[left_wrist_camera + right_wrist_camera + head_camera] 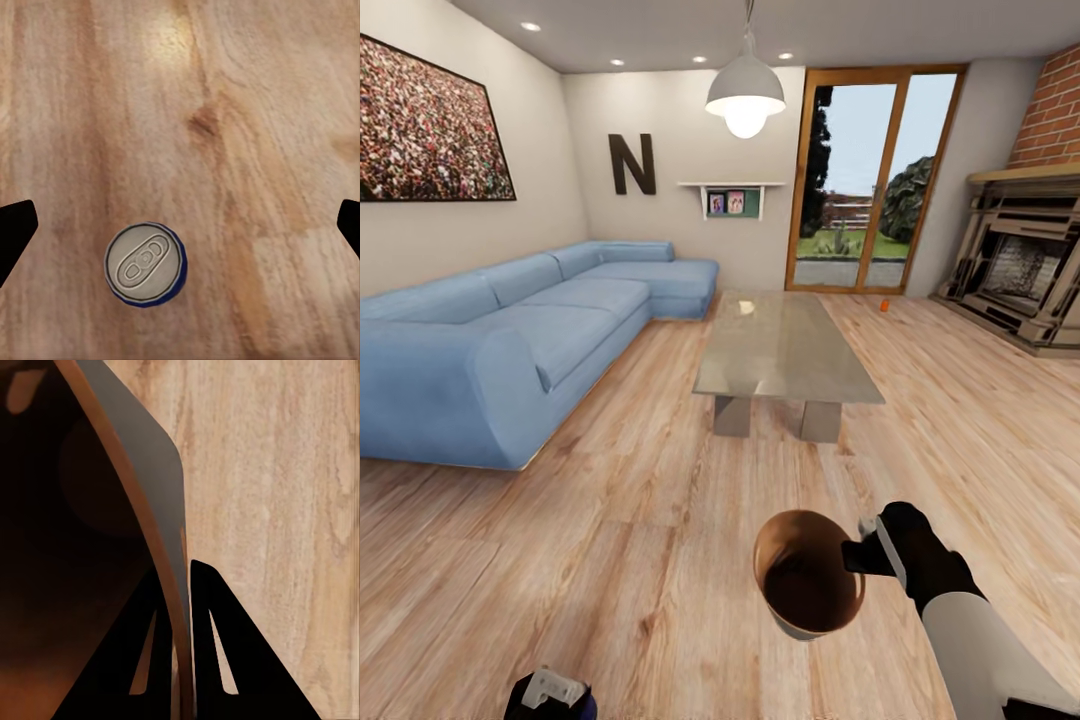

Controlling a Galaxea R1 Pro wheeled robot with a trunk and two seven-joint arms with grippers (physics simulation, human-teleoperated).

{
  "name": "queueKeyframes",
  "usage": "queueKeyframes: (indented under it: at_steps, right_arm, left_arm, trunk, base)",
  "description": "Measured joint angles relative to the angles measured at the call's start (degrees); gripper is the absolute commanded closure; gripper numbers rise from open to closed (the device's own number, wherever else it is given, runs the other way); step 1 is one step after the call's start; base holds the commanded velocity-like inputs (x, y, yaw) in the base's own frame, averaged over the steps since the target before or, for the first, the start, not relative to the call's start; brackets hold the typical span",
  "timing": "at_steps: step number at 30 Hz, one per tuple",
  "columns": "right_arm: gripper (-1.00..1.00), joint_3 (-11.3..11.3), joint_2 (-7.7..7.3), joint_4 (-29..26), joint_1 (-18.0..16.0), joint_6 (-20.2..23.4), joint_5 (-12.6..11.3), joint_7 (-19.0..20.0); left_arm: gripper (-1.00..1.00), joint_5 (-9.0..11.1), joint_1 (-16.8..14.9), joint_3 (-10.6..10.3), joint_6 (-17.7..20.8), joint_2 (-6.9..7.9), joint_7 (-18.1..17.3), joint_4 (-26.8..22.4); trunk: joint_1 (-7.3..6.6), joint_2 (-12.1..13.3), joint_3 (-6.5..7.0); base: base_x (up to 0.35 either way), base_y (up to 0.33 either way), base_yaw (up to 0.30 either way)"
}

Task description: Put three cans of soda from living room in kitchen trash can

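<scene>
**A:** Why is the right gripper [857,552] carrying the tash can [807,585] around the living room?

**B:** My guess is it saves trips: bring the bin to the cans, then take everything to the kitchen. The right wrist view shows the two fingers [214,660] pinched on the bin's rim [142,521], one inside the wall and one outside, so the bin hangs mouth-up over the wood floor [610,520].

**A:** And the left gripper [180,232]?

**B:** Spread wide. Its fingertips [15,232] sit at the frame's edges, and the dark blue can [145,264] stands upright on the floor between them, touching neither. That reads as lining up for a straight-down grasp.

**A:** Where are the others?

**B:** One small orange thing [883,306] sits on the floor at about one o'clock in the head view, past the glass coffee table [785,350] and near the glass doors [875,180]. It's probably an orange can, though too small to be sure.
</scene>
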Motion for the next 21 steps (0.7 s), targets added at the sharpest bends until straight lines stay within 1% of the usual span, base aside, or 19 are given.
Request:
queueKeyframes:
  at_steps: [4,5,8,12,17,21]
  right_arm:
    - [1.0,0.5,0.07,-0.1,0.1,0.0,0.1,0.0]
    - [1.0,0.6,0.1,-0.2,0.1,0.0,-0.1,0.0]
    - [1.0,0.9,0.17,-0.2,0.1,0.0,0.3,0.0]
    - [1.0,1.0,0.14,-0.2,0.1,0.1,-0.9,0.1]
    - [1.0,1.1,0.19,-0.2,0.2,0.0,0.3,0.1]
    - [1.0,1.1,0.2,-0.2,0.2,0.0,-0.5,0.1]
  left_arm:
    - [-1.0,0.0,0.0,0.0,0.1,0.0,0.0,0.0]
    - [-1.0,0.0,0.0,0.0,0.1,0.0,0.0,0.0]
    - [-1.0,0.0,0.0,0.0,0.0,0.0,-0.1,0.0]
    - [-1.0,0.0,0.0,0.0,0.0,0.0,0.0,0.0]
    - [-1.0,0.0,0.0,0.0,0.0,0.0,0.0,-0.1]
    - [-1.0,0.0,0.0,0.0,0.1,0.0,0.0,0.0]
  trunk:
    - [0.0,0.0,-0.32]
    - [0.0,0.0,-0.36]
    - [0.0,0.0,-0.43]
    - [0.0,0.0,-0.45]
    - [0.0,0.0,-0.46]
    - [0.0,0.0,-0.58]
  base:
    - [0.0,0.004,0.0]
    - [0.0,0.09,0.0]
    - [0.0,0.169,0.0]
    - [0.0,0.077,0.0]
    - [0.0,0.015,0.0]
    - [0.0,0.003,0.0]
